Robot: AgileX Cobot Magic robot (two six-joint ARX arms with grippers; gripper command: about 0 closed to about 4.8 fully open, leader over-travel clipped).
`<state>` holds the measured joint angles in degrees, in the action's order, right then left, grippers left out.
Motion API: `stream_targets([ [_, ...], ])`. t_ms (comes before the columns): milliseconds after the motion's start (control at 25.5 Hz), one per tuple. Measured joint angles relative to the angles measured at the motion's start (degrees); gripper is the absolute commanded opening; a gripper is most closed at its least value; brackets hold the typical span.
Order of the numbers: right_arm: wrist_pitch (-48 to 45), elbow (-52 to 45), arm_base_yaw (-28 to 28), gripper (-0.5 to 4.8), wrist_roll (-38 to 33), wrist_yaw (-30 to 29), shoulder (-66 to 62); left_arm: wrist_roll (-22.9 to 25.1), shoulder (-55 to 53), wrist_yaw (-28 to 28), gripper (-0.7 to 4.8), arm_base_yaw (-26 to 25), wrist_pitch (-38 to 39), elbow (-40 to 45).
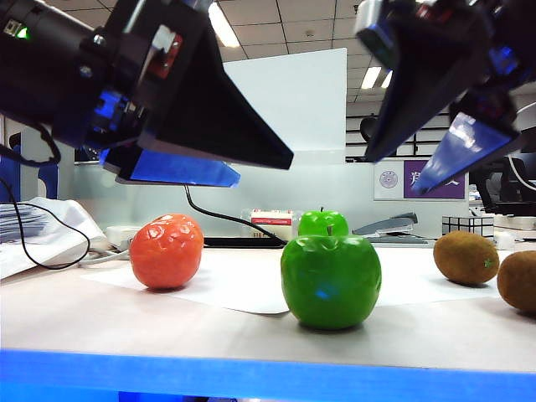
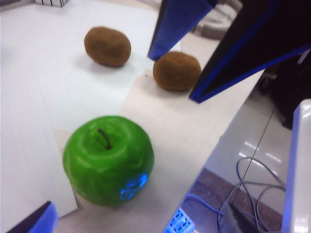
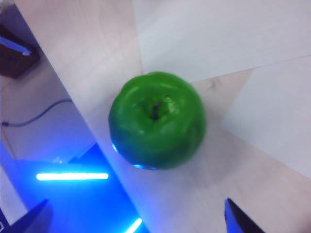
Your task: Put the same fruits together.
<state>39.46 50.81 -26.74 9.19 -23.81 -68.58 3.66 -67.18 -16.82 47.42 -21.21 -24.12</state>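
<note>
Five fruits are seen on the desk (image 1: 75, 314): two green apples, two brown kiwis and one red fruit. The near apple (image 1: 331, 280) stands at the front middle of the desk, partly on a sheet of white paper (image 1: 234, 289). The far apple (image 1: 323, 223) is directly behind it, mostly hidden. The red fruit (image 1: 166, 250) lies to the left on the paper. The first kiwi (image 1: 466, 256) and the second kiwi (image 1: 519, 280) lie close together at the right edge.

The left tool (image 1: 205, 159) is held in the air above the red fruit, released, with nothing between its fingers. The right tool (image 1: 435, 151) is likewise spread wide and empty, raised between the near apple and the kiwis. In the right wrist view the near apple is centred beyond the fingertips, untouched.
</note>
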Motion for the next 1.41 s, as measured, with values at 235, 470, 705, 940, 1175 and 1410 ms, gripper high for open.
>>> stream_targets([
  [235,-2.86,-0.07,-6.19,4.79,-0.15,1.18,-5.20,0.61,0.42,2.45,4.79,0.00,0.61,0.00],
  [470,-4.74,0.00,-11.23,4.79,-0.15,5.95,-8.81,0.72,4.00,3.98,4.79,-0.50,0.94,0.00],
  [705,-10.84,0.04,-11.91,4.79,-0.17,11.17,-11.45,0.83,6.56,3.37,4.79,-1.42,7.06,0.00],
  [940,-14.86,-0.15,-12.02,4.79,-0.17,13.75,-14.25,0.81,6.69,2.71,4.79,-1.42,8.83,0.00],
  [1175,-18.62,-0.11,-12.09,4.79,-1.75,13.66,-16.70,0.83,6.71,2.71,4.79,-1.64,9.79,0.00],
  [1410,-22.53,0.00,-12.46,4.79,-3.34,13.44,-20.09,0.83,6.71,2.69,4.79,-1.64,9.97,0.00],
])
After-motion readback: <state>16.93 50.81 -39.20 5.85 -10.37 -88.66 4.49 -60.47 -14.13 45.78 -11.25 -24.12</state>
